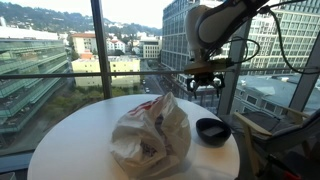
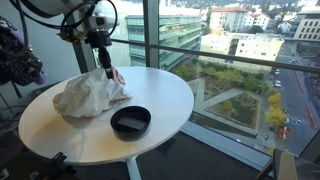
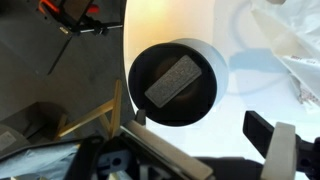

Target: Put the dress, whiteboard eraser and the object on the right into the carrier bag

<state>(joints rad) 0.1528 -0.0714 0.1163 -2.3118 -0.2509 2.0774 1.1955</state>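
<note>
Tall windows over city blocks surround the round white table (image 1: 80, 150), which shows in both exterior views (image 2: 50, 140). On it we see the small black bowl (image 1: 212, 130), sitting upright just beside the carrier bag (image 1: 150, 132). From the wrist view the whiteboard eraser (image 3: 173, 80) lies flat inside the bowl (image 3: 198, 105), slanted across its floor. The bag (image 2: 88, 97) is a crumpled whitish heap with red markings near the table's middle, and the bowl (image 2: 130, 122) sits on its window side, close but apart. We find the gripper (image 1: 203, 84) hanging above the table with its jaws spread wide and nothing between them. At the edge of an exterior view a dark purplish bundle (image 2: 18, 55) hangs apart from the table; we cannot tell what it is.
</note>
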